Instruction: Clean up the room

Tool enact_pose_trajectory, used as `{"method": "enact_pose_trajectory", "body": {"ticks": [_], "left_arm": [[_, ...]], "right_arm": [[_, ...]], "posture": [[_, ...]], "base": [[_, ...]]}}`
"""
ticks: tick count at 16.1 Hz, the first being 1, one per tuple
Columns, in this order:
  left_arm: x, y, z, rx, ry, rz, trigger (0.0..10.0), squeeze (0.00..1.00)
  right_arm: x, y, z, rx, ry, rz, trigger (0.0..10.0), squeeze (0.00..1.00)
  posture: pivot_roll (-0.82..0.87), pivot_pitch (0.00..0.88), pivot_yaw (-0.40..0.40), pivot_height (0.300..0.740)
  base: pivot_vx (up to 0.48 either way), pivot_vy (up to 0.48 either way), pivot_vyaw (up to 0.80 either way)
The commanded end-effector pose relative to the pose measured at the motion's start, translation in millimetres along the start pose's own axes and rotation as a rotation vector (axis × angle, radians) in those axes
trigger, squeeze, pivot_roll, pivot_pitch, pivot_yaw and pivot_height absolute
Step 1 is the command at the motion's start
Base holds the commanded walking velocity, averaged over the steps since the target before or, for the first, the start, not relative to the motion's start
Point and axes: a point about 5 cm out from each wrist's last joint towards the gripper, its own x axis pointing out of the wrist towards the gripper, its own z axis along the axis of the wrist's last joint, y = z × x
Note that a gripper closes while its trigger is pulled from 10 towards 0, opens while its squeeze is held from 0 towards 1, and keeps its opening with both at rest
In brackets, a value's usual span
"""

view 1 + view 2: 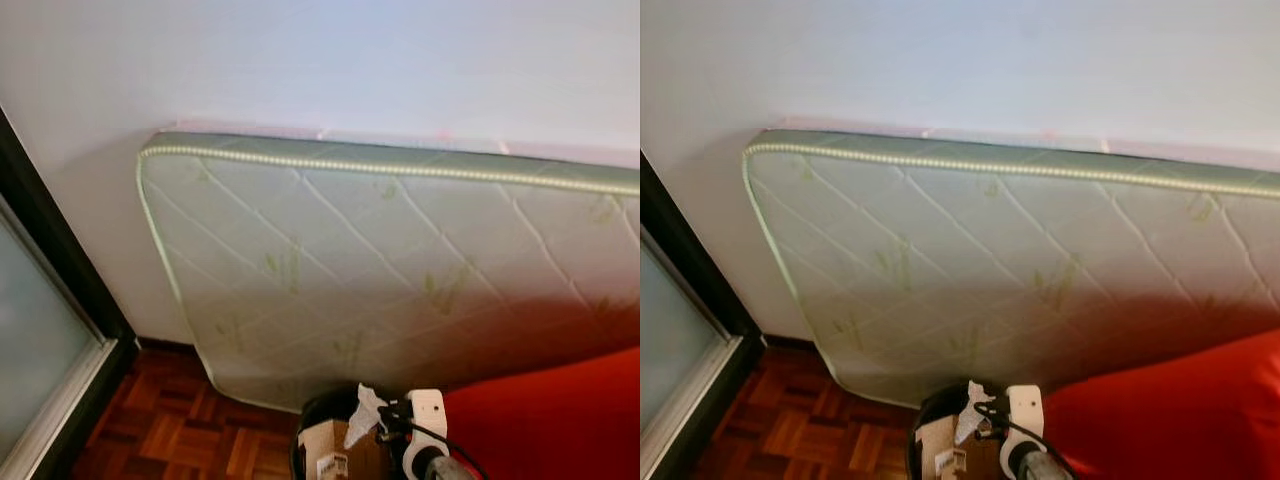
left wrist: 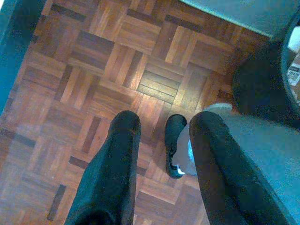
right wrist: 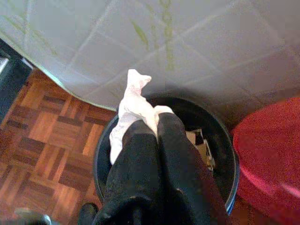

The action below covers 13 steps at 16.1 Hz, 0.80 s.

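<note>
Right gripper (image 3: 149, 123): clenching a crumpled white tissue (image 3: 131, 110), its two fingers pressed together with the tissue sticking out past the tips and draping down one side.
Tissue: hanging in the right gripper directly above the open mouth of the bin (image 3: 222, 140), not touching the rim; in the head view it is showing as a white wad (image 1: 364, 410) just over the bin's top.
Bin: black and round, standing on the parquet floor (image 2: 93, 84) just in front of the mattress (image 1: 400, 270); a brown cardboard box (image 1: 325, 450) with a printed label is sitting inside it, and more cardboard scraps (image 3: 201, 147) are lying at the bottom.
Left gripper (image 2: 161, 140): hanging low over the floor, pointing down, its fingers spread apart and grasping nothing.
Foot: a dark robot foot (image 2: 176, 145) is showing on the parquet between the left fingers.
Mattress: pale green and quilted with a leaf pattern, leaning on its long edge against the white wall (image 1: 320, 60).
Red cushion (image 1: 560, 420): lying to the bin's right, just beside it and pressing against the lower part of the mattress.
Door: a dark-framed glass sliding door (image 1: 40, 350) is running along the robot's left.
</note>
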Motion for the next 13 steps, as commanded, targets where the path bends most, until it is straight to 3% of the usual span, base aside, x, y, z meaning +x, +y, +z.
{"method": "enact_pose_trajectory", "body": {"ticks": [1,13], "left_arm": [[-2.9,6.1,-5.3,-0.006,0.013,0.017,10.0,0.0],[-4.0,10.2,-0.1,-0.016,-0.045,0.02,10.0,0.0]], "right_arm": [[-1.8,-0.2,-5.1,0.003,0.014,-0.005,10.0,0.0],[-1.4,6.7,-9.7,-0.022,0.041,0.031,10.0,0.0]], "posture": [[0.14,0.148,-0.044,0.631],[0.17,0.203,-0.036,0.631]], "base": [[0.0,0.0,0.0],[0.0,0.0,0.0]]}}
